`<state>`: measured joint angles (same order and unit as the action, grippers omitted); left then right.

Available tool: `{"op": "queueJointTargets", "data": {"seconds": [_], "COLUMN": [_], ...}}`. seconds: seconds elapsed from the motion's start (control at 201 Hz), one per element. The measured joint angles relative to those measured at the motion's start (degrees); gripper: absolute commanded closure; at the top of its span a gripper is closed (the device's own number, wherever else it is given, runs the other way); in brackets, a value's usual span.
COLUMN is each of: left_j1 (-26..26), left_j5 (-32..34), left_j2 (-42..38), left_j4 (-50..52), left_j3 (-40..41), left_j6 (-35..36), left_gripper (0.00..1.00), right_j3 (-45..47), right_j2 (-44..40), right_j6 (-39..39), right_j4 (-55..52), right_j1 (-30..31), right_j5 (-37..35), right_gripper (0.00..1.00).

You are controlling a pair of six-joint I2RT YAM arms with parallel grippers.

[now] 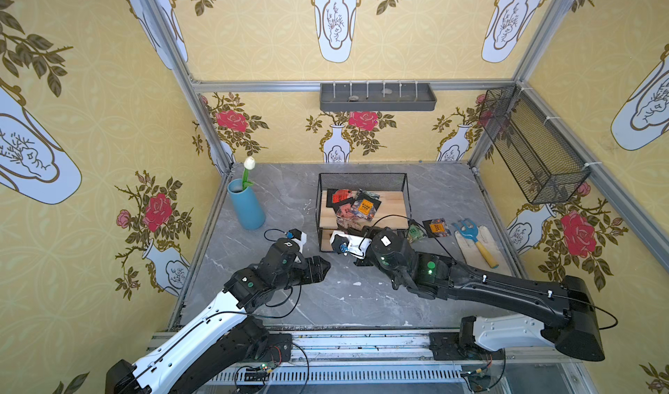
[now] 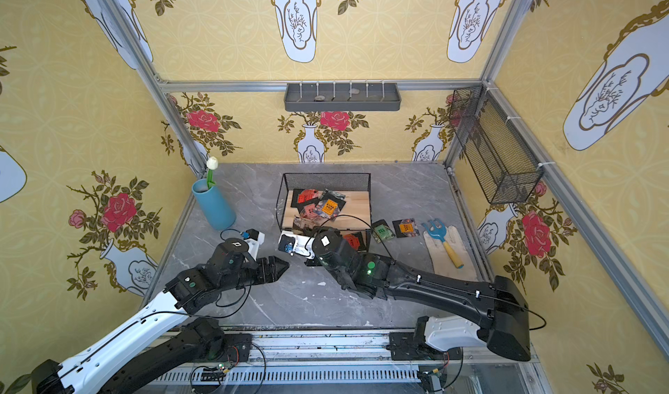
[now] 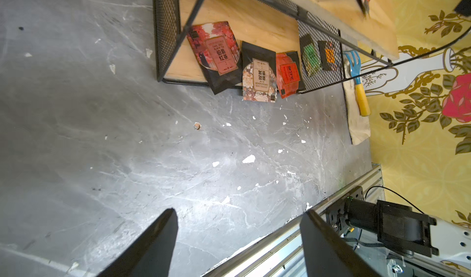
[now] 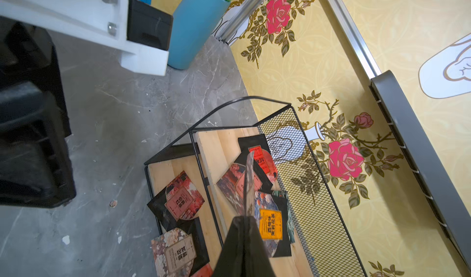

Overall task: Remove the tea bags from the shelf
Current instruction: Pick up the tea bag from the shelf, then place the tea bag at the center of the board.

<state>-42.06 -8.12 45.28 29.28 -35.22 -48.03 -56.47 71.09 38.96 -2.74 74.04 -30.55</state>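
The left gripper (image 3: 242,213) hangs over the grey marble table (image 3: 127,148), its jaws wide apart and holding nothing. The right gripper (image 4: 246,219) is pinched closed on one tea bag (image 4: 249,181), seen edge-on by the front of the shelf (image 1: 364,178). Three tea bags (image 3: 258,75) overhang the lower board's front edge. More lie heaped on the upper board, and two loose tea bags (image 1: 436,227) lie on the table just beside the shelf.

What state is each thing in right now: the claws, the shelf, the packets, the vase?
Left gripper: open, empty.
Right gripper: shut on a tea bag, seen edge-on.
Shelf: upright, tea bags on both boards.
Two tea bags: flat on the table beside the shelf.
Blue vase: upright, holding a white tulip.
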Motion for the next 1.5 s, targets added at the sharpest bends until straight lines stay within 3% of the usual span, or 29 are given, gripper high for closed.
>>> {"op": "queueJointTargets", "data": {"seconds": [0.234,0.463,0.667,0.926,1.056,1.19,1.499], "left_j1": [-3.0,-4.7,-5.6,-6.0,-6.3,-6.6,-6.6], "left_j5": [-0.2,-1.2,-2.5,-3.1,-3.3,-3.5,-3.5], "left_j2": [3.6,7.1,10.1,11.8,12.5,13.0,13.6], "left_j4": [-3.2,-6.4,-8.9,-10.4,-10.8,-11.0,-11.2], "left_j3": [-0.4,-1.1,-1.9,-2.4,-2.7,-3.1,-3.1], "left_j6": [0.0,0.0,0.5,0.7,0.7,0.9,0.9], "left_gripper": [0.15,0.15,0.15,0.15,0.15,0.15,0.15], "right_j3": [0.6,-1.2,-6.5,-13.2,-14.3,-13.0,-5.7], "right_j2": [-2.8,-4.5,-2.4,0.9,0.7,-2.8,-8.5], "right_j6": [-8.5,-23.6,-44.8,-79.6,-90.9,-96.0,-95.6], "right_j4": [-7.5,-20.6,-38.8,-69.0,-77.4,-79.1,-70.5], "right_j1": [5.0,8.7,9.1,8.3,3.5,-1.9,-19.6], "right_j5": [-10.1,-20.0,-27.0,-30.2,-29.8,-28.5,-21.7], "right_gripper": [0.91,0.91,0.92,0.91,0.9,0.89,0.93]}}
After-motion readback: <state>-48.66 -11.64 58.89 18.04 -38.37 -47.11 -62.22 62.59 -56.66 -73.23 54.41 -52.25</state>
